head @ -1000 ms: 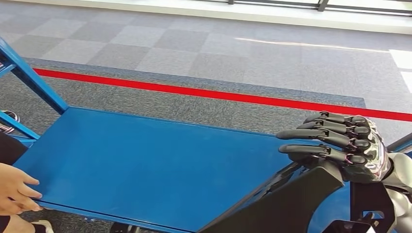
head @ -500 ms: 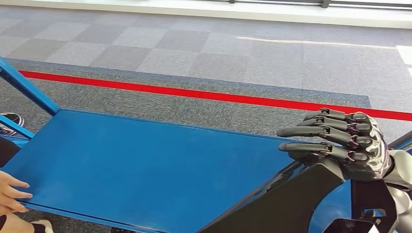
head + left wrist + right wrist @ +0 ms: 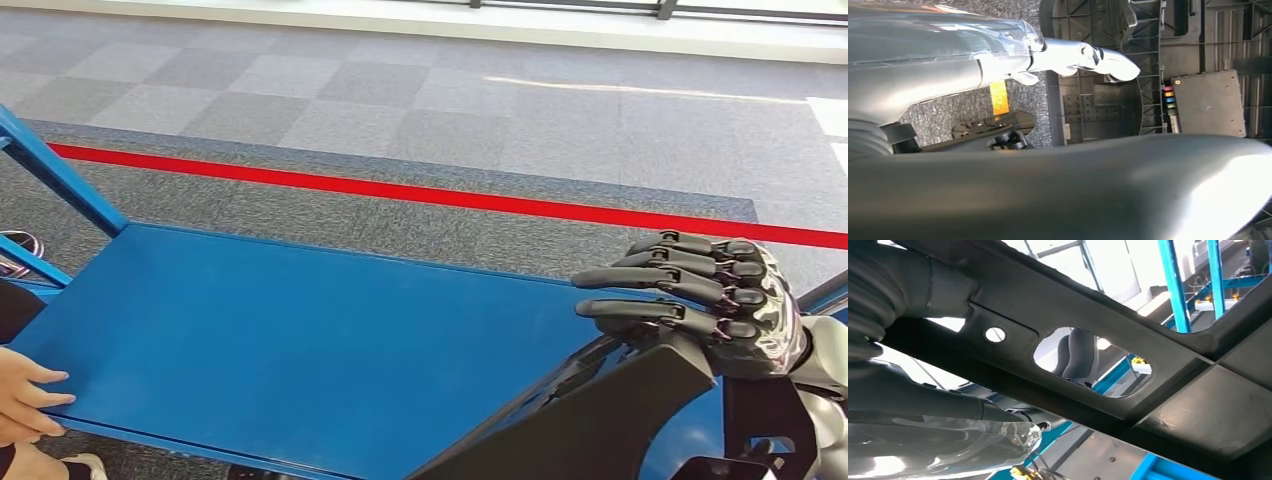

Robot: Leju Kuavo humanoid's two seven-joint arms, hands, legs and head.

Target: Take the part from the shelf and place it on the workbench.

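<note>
Head view: right hand (image 3: 715,305) holding the black part (image 3: 600,420) by its upper edge; fingers (image 3: 640,277) stretching out over that edge, thumb hidden behind the panel; part hanging below the fingers, over the near right corner of the blue workbench (image 3: 300,340); a person's hand (image 3: 25,400) resting on the bench's near edge, well apart from the fingers.

Left wrist view: looking past a silver arm at carpet and dark ribbed mouldings; left hand's fingers not clear enough for judging open or closed.

Right wrist view: part (image 3: 1088,335) crossing close beyond the fingers, a flat moulded bar with a round hole and a larger cut-out.

Handling: probably light, stiff plastic; smooth, so likely slipping in a loose pinch; gripping along the rim or near a cut-out seeming safest.
</note>
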